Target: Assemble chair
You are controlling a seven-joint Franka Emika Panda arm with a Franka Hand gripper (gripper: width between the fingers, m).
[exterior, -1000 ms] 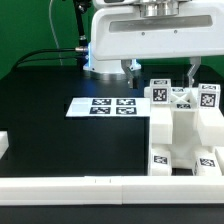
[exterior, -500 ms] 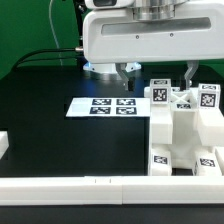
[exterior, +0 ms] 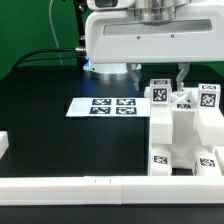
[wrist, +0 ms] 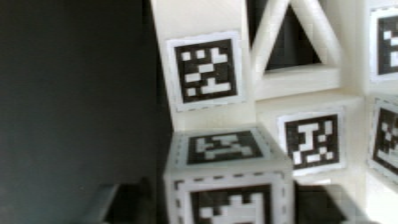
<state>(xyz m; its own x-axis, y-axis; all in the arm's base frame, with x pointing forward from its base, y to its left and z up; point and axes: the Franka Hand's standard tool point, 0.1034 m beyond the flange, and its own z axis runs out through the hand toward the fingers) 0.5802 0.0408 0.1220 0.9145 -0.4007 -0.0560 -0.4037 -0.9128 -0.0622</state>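
Note:
The chair parts (exterior: 185,125) are glossy white tagged blocks, clustered on the exterior view's right. My gripper (exterior: 158,74) hangs over the cluster's rear left. One finger is on each side of a small upright tagged block (exterior: 158,93). In the wrist view that block (wrist: 228,195) stands between my dark fingers (wrist: 139,200), which lie close against its sides. Whether they press on it does not show. Behind it rise a tagged slab (wrist: 208,68) and more tagged blocks (wrist: 313,140).
The marker board (exterior: 103,105) lies flat on the black table at the centre. A long white border rail (exterior: 90,186) runs along the front edge, and a short piece (exterior: 4,145) sits on the exterior view's left. Black cables trail behind the arm.
The two fingers have drawn inward toward the small upright block from a wider spread. The arm has shifted and turned slightly; the parts stay where they were.

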